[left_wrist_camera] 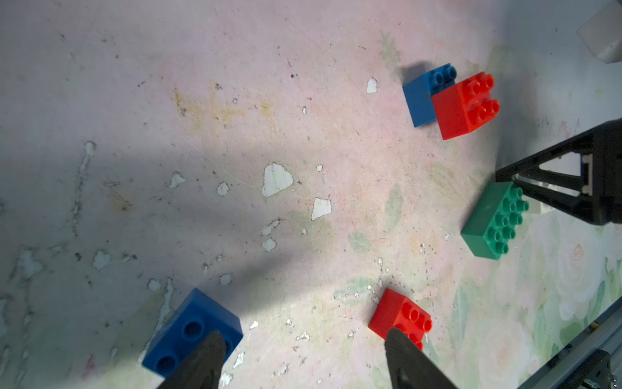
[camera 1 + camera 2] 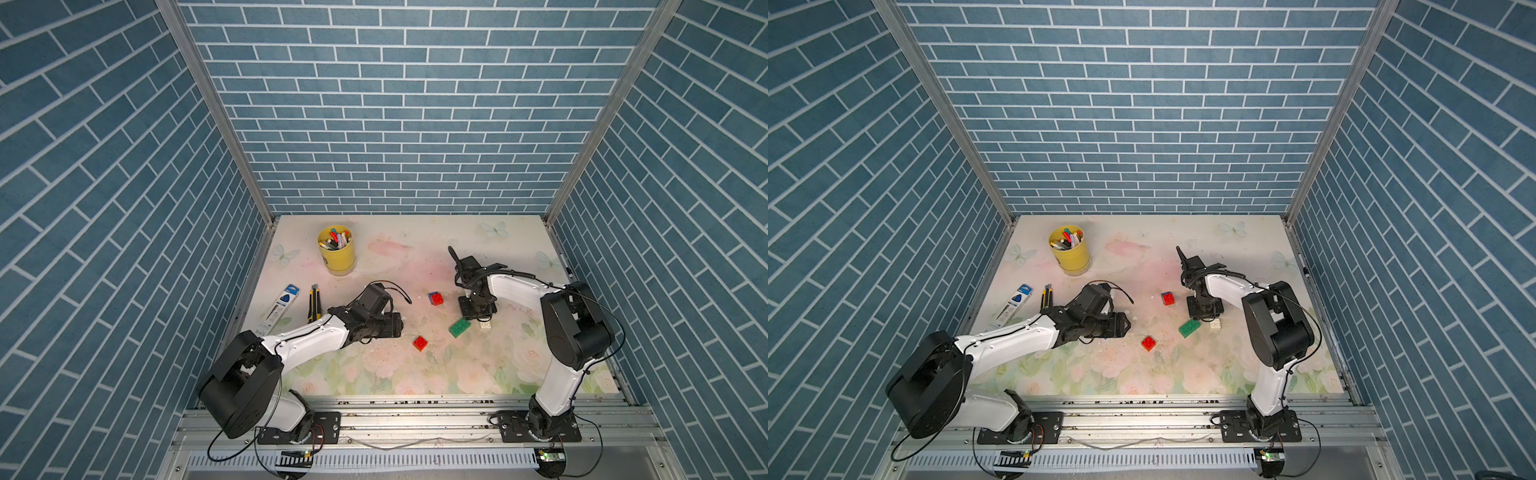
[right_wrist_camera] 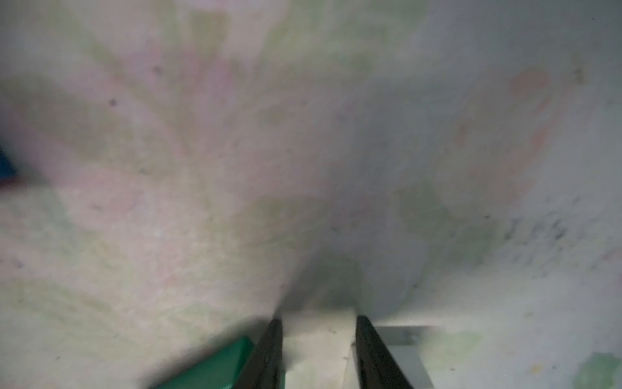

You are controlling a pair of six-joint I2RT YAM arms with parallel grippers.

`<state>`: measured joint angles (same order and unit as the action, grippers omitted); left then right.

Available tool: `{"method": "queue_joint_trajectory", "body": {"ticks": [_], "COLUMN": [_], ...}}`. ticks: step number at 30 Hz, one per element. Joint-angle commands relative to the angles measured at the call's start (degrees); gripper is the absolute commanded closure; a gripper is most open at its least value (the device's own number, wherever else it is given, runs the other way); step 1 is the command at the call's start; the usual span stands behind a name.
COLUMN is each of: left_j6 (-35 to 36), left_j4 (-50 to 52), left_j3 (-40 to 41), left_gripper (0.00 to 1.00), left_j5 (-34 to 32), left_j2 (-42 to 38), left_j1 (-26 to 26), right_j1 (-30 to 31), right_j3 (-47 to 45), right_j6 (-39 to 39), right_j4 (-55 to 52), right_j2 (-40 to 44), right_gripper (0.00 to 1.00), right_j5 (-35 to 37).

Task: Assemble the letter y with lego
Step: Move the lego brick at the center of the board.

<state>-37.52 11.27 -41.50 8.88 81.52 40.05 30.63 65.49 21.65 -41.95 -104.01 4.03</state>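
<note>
Right wrist view, blurred.

1. right claw (image 3: 318, 320): pointed down at the table (image 3: 168, 202). Its two black fingers (image 3: 269, 350) are closed against opposite sides of the white brick (image 3: 316, 357), which fills the gap between them.
2. green brick (image 3: 215, 368): flat on the table, just beside the outer face of one finger. In both top views it lies on this claw's left side, studs up, close to the white brick (image 2: 486, 325).

Left wrist view.

3. left claw (image 1: 303, 333): low over the table, fingers spread wide, nothing between them.
4. single blue brick (image 1: 192, 330): on the table, partly behind one fingertip. The arm hides it in both top views.
5. single red brick (image 1: 400, 315): studs up, at the other fingertip; whether they touch cannot be told. In a top view this brick (image 2: 420, 343) lies just past the left claw (image 2: 397, 325), between the two arms.
6. joined red brick (image 1: 464, 107): seated half over the joined blue brick (image 1: 419, 101), leaving two blue studs showing. The pair stands well beyond the left claw, near the right claw.

Top views, far left of the table.

7. yellow cup (image 2: 336, 253) of markers.
8. utility knife (image 2: 312, 305).
9. pen pack (image 2: 277, 309), beside the knife.
</note>
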Motion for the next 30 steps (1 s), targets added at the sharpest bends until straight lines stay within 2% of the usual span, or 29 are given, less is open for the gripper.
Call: {"method": "queue_joint_trajectory", "body": {"ticks": [1,9,16,23,30], "left_j6": [0.6,0.58,0.7,0.71,1.22], "left_j4": [-0.1,0.31,0.36,0.23,1.07], "left_j3": [-0.83,-0.82,-1.59,-1.91,-2.62], "left_gripper": [0.22,0.22,0.22,0.22,0.22], "left_j5": [-0.36,-0.55,-0.27,-0.18,-0.15], "left_j2": [0.44,0.16,1.0,1.69,1.54], "left_j1": [0.29,0.33,0.38,0.54,0.64], "right_j1": [2.21,3.64,4.38,7.28,7.08], "right_j3": [-1.59,-5.08,-6.5,-7.29,-6.2], "right_j6": [4.14,6.12,4.83,5.13,6.48], "right_j4": [-3.45,-3.57,-3.98,-2.16,-4.18], "right_j2": [0.71,4.2,6.69,5.57,8.08], "right_gripper": [0.62,0.63,0.5,0.51,0.52], "right_j5": [-2.33,-4.03,-5.44,-8.48,-2.94]}}
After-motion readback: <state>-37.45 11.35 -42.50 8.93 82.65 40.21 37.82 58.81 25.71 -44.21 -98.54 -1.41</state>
